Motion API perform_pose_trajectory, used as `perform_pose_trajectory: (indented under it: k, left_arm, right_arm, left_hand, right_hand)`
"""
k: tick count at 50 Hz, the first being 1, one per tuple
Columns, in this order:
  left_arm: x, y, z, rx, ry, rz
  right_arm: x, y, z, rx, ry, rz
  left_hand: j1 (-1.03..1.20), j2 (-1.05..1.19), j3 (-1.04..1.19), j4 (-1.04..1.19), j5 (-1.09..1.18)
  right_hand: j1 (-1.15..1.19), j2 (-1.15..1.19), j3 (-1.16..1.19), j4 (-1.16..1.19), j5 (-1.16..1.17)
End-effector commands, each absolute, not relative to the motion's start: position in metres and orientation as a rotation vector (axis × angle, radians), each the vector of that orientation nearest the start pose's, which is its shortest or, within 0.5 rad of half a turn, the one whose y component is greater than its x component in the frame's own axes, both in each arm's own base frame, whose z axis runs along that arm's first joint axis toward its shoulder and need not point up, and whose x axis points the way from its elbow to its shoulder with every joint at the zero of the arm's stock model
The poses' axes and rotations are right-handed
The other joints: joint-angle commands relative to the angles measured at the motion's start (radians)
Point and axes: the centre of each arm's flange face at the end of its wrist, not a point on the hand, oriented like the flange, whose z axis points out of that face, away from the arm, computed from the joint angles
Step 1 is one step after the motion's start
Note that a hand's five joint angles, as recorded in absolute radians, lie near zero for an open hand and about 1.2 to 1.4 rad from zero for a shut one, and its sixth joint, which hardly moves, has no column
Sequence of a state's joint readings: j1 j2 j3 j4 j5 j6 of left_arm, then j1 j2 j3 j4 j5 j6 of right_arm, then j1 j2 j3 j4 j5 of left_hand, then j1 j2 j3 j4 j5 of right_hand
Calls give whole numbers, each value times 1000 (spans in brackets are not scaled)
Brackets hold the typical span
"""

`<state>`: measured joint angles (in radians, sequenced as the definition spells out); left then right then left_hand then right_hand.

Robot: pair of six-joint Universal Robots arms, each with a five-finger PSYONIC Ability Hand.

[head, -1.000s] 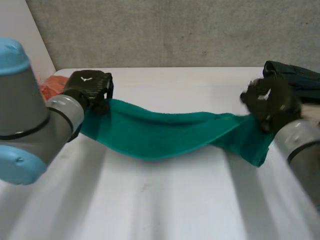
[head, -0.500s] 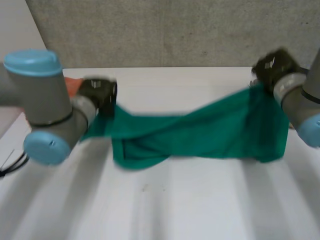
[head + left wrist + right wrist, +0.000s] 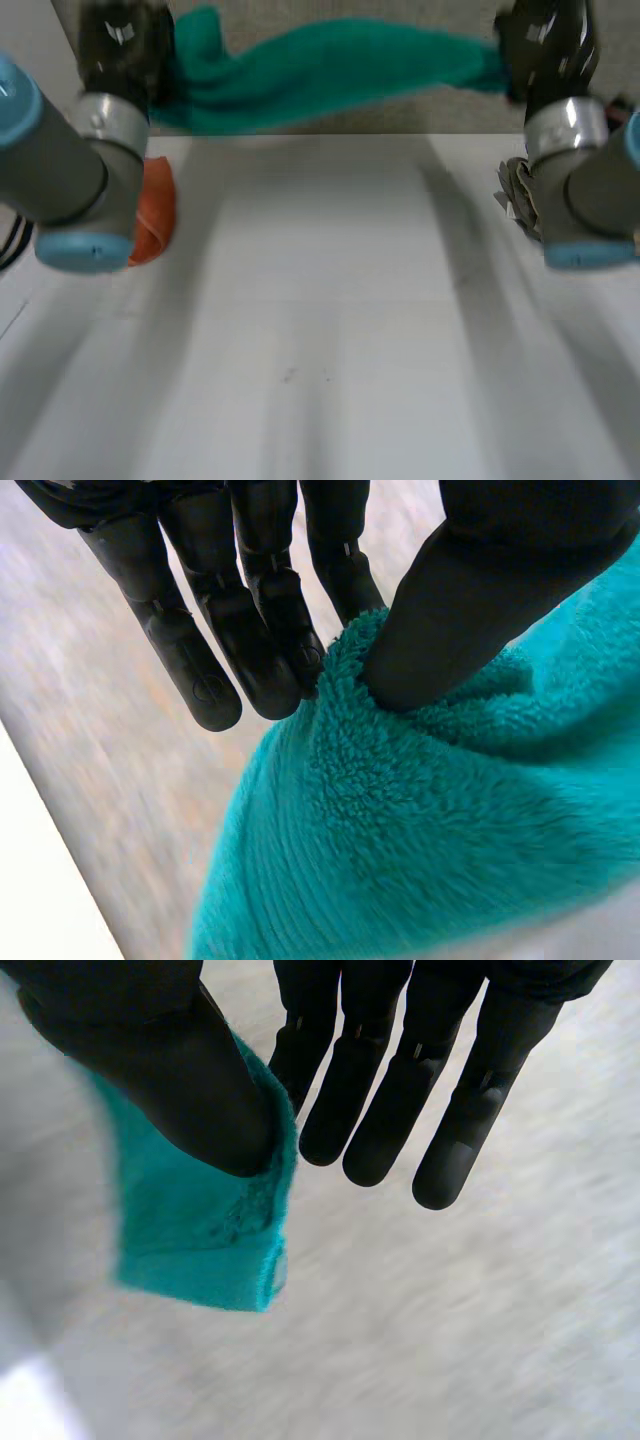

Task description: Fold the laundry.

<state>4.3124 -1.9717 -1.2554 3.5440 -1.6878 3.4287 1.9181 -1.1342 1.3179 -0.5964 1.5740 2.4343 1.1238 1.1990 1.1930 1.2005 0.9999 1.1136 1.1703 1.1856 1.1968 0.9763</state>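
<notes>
A teal green towel (image 3: 330, 70) hangs stretched in the air high above the white table (image 3: 320, 330), sagging a little toward its left end. My left hand (image 3: 120, 40) holds its left end: in the left wrist view the thumb (image 3: 470, 610) presses the fluffy cloth (image 3: 420, 820) against the straight fingers (image 3: 250, 630). My right hand (image 3: 545, 45) holds the right end, and in the right wrist view the thumb (image 3: 180, 1080) pinches a corner of the towel (image 3: 200, 1230) against the fingers (image 3: 350, 1110).
An orange cloth (image 3: 152, 210) lies at the table's left, just beside my left arm. A crumpled grey-brown piece (image 3: 518, 195) lies at the right by my right arm. A grey wall (image 3: 330, 115) stands behind the table.
Both hands have risen further, to high above the table, lifting the already raised towel higher and pulling it taut between them.
</notes>
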Motion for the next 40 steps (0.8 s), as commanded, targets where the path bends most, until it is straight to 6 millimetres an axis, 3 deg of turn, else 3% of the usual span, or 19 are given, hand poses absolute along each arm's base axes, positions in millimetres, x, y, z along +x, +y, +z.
perform_pose_trajectory:
  k: [1, 4, 8, 9, 12, 15, 20, 28, 32, 40]
  left_arm:
    - [-274, -333, 214, 615, 2074, -2284]
    - [-273, -334, 178, 645, 2167, -2170]
    - [-274, -327, 154, 696, 2250, -2066]
    - [-274, -325, 153, 703, 2257, -2057]
    - [-273, -318, 152, 741, 2303, -2001]
    - [-271, -311, 156, 773, 2323, -1956]
    - [-262, -300, 184, 860, 2327, -1964]
    - [-220, -287, 183, 957, 2422, -1913]
    - [-206, -280, 168, 1070, 2444, -1852]
    - [-173, -287, 137, 1257, 2349, -1685]
  right_arm:
    - [260, -338, 215, -1161, 1965, -2519]
    - [260, -335, 179, -1230, 2052, -2386]
    - [258, -332, 161, -1261, 2114, -2319]
    - [258, -332, 160, -1267, 2117, -2316]
    - [256, -329, 158, -1274, 2137, -2289]
    - [253, -330, 158, -1265, 2151, -2282]
    - [236, -337, 160, -1231, 2210, -2286]
    - [234, -335, 161, -1233, 2219, -2282]
    - [234, -335, 161, -1233, 2219, -2282]
    - [233, -335, 160, -1227, 2224, -2277]
  left_hand:
    - [273, 197, 203, 196, 222]
    - [273, 197, 203, 196, 222]
    - [273, 197, 203, 196, 222]
    - [244, 169, 175, 167, 193]
    - [-403, -478, -472, -479, -453]
    - [-452, -527, -521, -529, -503]
    - [-675, -750, -744, -752, -726]
    - [-628, -704, -698, -705, -679]
    - [-625, -701, -695, -702, -676]
    - [-508, -583, -577, -585, -559]
  right_hand:
    - [283, 226, 211, 199, 245]
    - [283, 226, 211, 199, 245]
    - [283, 226, 211, 199, 245]
    - [283, 226, 211, 199, 245]
    - [283, 226, 211, 199, 245]
    - [283, 226, 211, 199, 245]
    - [283, 226, 211, 199, 245]
    - [283, 226, 211, 199, 245]
    - [283, 226, 211, 199, 245]
    - [283, 226, 211, 199, 245]
